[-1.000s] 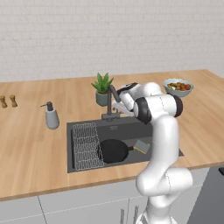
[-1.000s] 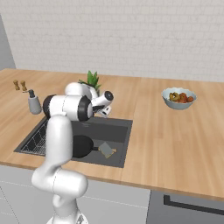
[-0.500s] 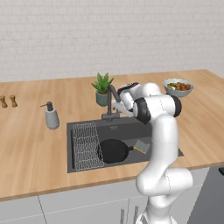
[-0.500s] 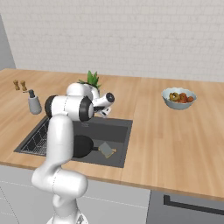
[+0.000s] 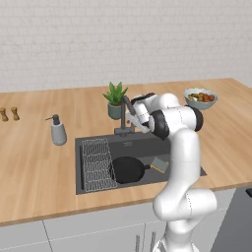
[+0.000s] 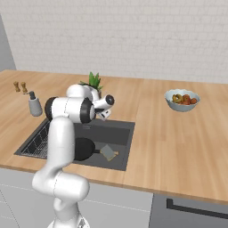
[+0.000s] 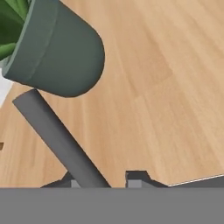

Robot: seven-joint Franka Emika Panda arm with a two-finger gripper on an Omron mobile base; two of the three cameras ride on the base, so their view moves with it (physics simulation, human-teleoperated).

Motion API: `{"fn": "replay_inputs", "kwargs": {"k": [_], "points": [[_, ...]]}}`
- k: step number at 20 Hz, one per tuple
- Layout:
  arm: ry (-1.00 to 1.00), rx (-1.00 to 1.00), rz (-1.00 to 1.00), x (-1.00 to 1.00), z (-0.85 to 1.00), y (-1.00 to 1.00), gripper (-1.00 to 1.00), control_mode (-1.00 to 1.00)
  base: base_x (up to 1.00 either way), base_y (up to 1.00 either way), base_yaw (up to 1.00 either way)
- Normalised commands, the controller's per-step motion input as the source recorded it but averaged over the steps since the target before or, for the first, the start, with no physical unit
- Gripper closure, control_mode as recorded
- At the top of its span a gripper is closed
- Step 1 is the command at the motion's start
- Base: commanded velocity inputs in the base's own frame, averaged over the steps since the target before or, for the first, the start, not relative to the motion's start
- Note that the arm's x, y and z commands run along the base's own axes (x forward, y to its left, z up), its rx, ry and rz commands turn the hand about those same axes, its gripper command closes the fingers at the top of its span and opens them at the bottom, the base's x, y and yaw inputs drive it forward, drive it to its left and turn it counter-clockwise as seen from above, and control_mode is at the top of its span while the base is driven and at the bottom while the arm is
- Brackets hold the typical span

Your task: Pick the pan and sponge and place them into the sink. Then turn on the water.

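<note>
while the pan [image 5: 127,169] and sponge [image 5: 159,164] lie in the sink [image 5: 129,146], right of its wire rack [image 5: 97,163], the gripper [image 5: 132,113] reaches the faucet [image 5: 126,114]; whether its jaws are together cannot be told.

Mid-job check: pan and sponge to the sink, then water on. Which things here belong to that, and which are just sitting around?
Job:
pan, in the sink
sponge, in the sink beside the pan
faucet
gripper, at the faucet

Bystanders:
potted plant
soap dispenser
fruit bowl
two small shakers
</note>
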Motion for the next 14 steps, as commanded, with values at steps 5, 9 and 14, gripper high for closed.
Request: {"fn": "replay_inputs", "kwargs": {"k": [5, 9, 14], "points": [[0.04, 0.15, -0.05, 0.00, -0.12, -0.45, 1.00, -1.00, 0.00, 0.00, 0.00], [0.06, 0.17, -0.06, 0.00, -0.12, -0.47, 1.00, -1.00, 0.00, 0.00, 0.00], [0.02, 0.14, -0.05, 0.00, -0.16, -0.39, 1.00, -1.00, 0.00, 0.00, 0.00]]}}
